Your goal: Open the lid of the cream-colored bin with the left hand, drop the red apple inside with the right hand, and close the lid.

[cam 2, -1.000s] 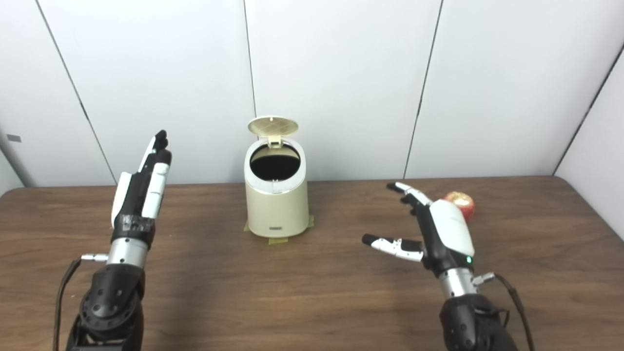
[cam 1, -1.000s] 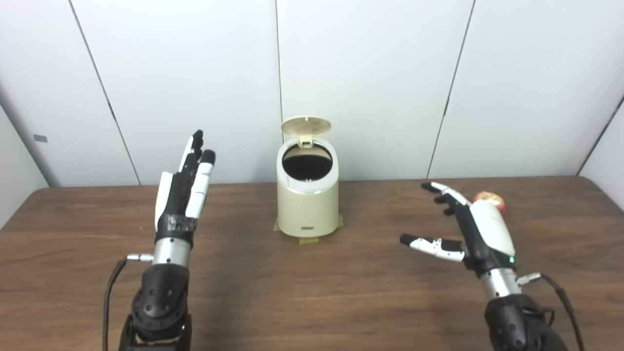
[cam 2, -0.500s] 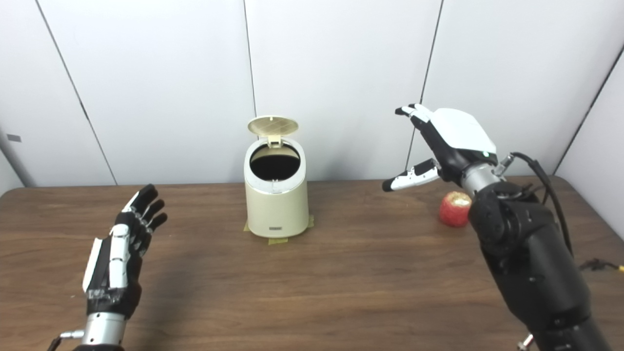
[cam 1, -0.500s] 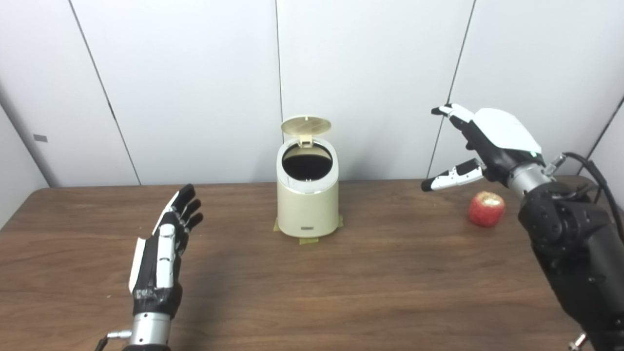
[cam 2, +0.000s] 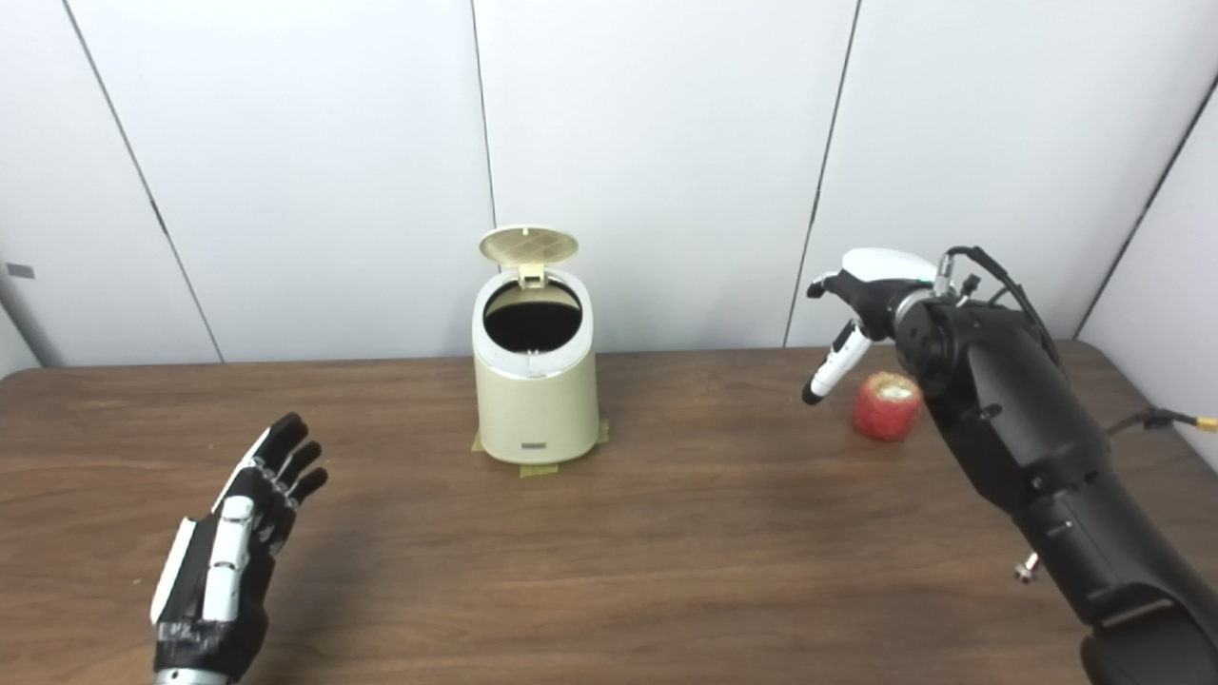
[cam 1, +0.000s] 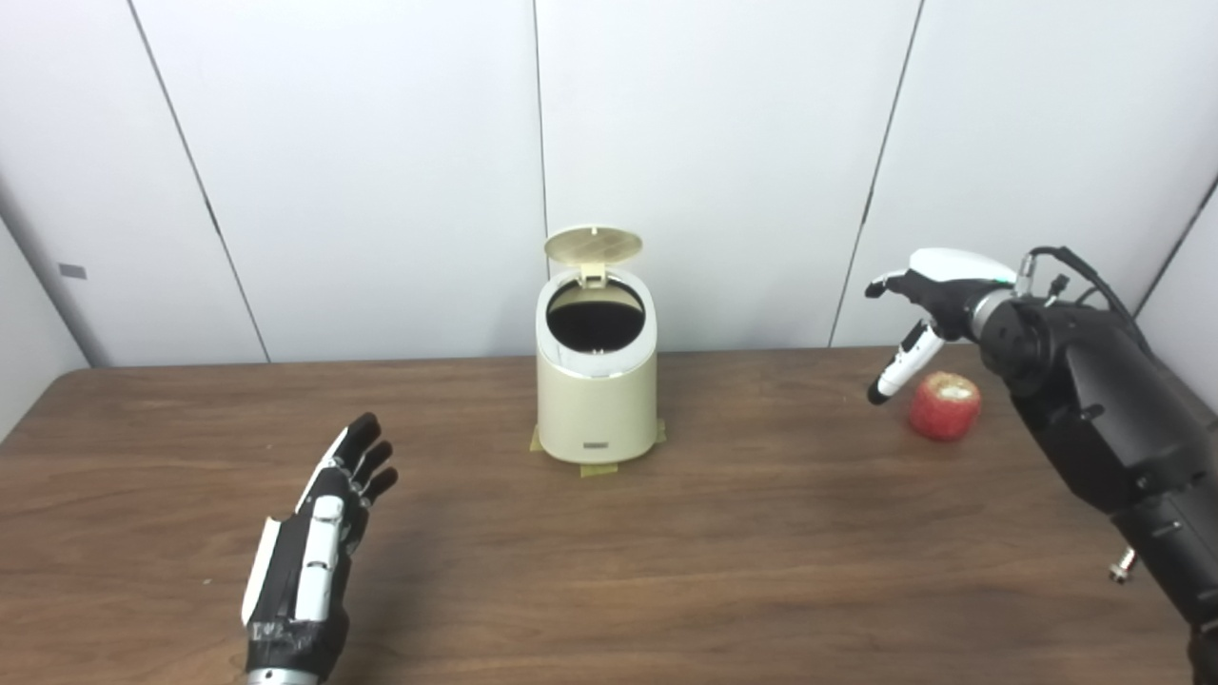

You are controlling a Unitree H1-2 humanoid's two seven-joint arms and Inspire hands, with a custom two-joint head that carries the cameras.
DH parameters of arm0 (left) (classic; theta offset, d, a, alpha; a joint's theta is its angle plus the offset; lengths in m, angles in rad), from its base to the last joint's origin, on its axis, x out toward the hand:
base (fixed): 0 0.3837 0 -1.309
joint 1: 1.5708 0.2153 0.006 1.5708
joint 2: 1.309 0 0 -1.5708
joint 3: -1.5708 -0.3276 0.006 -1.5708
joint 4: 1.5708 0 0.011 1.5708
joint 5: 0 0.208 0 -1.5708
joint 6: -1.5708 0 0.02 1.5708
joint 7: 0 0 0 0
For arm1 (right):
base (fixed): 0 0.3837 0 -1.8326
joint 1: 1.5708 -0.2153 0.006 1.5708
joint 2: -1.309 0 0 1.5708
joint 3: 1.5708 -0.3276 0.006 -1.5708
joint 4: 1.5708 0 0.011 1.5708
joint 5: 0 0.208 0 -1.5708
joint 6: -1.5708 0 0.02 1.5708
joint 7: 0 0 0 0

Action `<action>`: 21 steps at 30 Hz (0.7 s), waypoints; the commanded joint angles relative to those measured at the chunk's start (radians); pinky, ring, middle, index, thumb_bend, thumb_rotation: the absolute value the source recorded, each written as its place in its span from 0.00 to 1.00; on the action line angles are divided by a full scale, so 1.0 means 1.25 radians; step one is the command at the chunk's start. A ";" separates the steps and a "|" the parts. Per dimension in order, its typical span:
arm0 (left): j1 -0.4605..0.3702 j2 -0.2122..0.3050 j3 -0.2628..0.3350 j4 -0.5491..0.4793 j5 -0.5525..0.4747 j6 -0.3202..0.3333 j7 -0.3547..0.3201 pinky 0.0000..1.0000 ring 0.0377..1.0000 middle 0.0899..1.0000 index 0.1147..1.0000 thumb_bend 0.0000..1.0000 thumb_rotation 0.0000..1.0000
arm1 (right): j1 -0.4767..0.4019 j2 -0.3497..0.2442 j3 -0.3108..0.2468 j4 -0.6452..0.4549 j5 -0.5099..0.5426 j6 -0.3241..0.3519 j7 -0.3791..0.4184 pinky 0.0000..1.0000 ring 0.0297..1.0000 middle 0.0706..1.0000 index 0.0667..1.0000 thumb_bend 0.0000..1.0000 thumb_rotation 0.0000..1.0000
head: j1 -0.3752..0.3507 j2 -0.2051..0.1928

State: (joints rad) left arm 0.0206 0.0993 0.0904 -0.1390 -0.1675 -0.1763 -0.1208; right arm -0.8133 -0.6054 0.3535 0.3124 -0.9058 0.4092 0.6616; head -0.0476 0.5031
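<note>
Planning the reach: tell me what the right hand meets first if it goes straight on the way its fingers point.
The right hand points leftward, just left of the red apple. Going straight, it would probably pass above the table towards the bin or the back wall, though depth is unclear.

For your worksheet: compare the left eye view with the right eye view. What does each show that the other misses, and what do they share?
Left eye view only: a broader strip of the side wall past the left corner.

Right eye view only: a yellow-tipped cable at the table's right edge.

Both: the cream bin with its lid raised, the red apple on the table, the right hand open beside and above the apple, and the left hand open, low at front left.
</note>
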 commanded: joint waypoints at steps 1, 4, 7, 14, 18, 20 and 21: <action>-0.020 0.003 -0.001 -0.017 -0.004 -0.030 -0.003 0.91 0.94 0.96 0.91 0.33 0.88 | -0.055 -0.019 0.004 0.020 -0.010 -0.016 -0.022 0.66 0.83 0.92 0.85 1.00 0.31 | -0.001 0.000; -0.022 0.007 -0.004 -0.018 -0.003 -0.025 -0.007 0.91 0.94 0.96 0.92 0.32 0.88 | -0.059 -0.022 0.027 0.074 -0.021 -0.039 -0.059 0.62 0.82 0.89 0.84 1.00 0.34 | -0.001 0.000; -0.024 0.008 -0.004 -0.018 -0.004 -0.024 -0.009 0.91 0.94 0.96 0.92 0.30 0.87 | -0.063 -0.026 0.045 0.114 -0.027 -0.051 -0.082 0.68 0.90 0.93 0.84 1.00 0.35 | -0.001 0.000; -0.024 0.011 -0.007 -0.024 0.002 -0.022 -0.007 0.91 0.94 0.97 0.92 0.30 0.86 | -0.058 -0.034 0.055 0.165 -0.017 -0.057 -0.099 0.71 0.91 0.95 0.84 0.95 0.30 | -0.002 0.002; -0.023 0.014 -0.008 -0.025 0.009 -0.024 -0.007 0.91 0.95 0.97 0.93 0.30 0.87 | -0.052 -0.030 0.043 0.198 0.011 -0.058 -0.103 0.57 0.80 0.93 0.86 0.90 0.26 | 0.001 0.003; -0.022 0.015 -0.009 -0.029 0.022 -0.021 -0.004 0.90 0.94 0.96 0.92 0.31 0.86 | -0.052 -0.029 0.043 0.226 0.023 -0.068 -0.118 0.58 0.80 0.92 0.86 0.90 0.26 | 0.003 0.004; -0.022 0.015 -0.010 -0.032 0.028 -0.020 -0.002 0.90 0.94 0.96 0.92 0.31 0.84 | -0.053 -0.028 0.048 0.243 0.023 -0.073 -0.125 0.59 0.80 0.92 0.86 0.91 0.27 | 0.003 0.004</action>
State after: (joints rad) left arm 0.0207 0.1066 0.0816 -0.1402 -0.1459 -0.1767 -0.1258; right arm -0.8221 -0.6147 0.4239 0.6090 -0.8801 0.3342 0.5431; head -0.0430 0.5077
